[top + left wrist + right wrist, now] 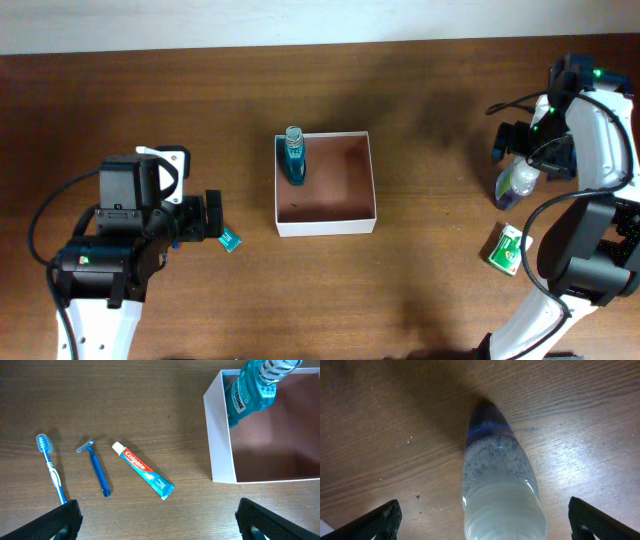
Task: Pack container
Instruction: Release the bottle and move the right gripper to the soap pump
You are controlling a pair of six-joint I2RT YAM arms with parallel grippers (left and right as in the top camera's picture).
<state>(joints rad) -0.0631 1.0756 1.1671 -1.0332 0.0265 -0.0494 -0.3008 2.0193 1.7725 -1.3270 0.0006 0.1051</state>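
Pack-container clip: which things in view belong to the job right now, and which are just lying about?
In the job: container; mouthwash bottle standing in it; clear bottle between the jaws of the open right tool.

Lying about, untouched, probably for later: toothbrush; razor; toothpaste; green packet.

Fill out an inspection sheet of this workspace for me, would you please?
Surface: brown wooden table.
Job's things: white-walled container holds one blue mouthwash bottle in a corner.
Clutter: toothbrush, razor and toothpaste lie to the left of the container; clear bottle and green packet at right.
Grippers: left gripper jaws open, empty; right gripper jaws open either side of the clear bottle.
Cables: black cables loop beside both arms.
Surroundings: pale strip beyond the far edge.
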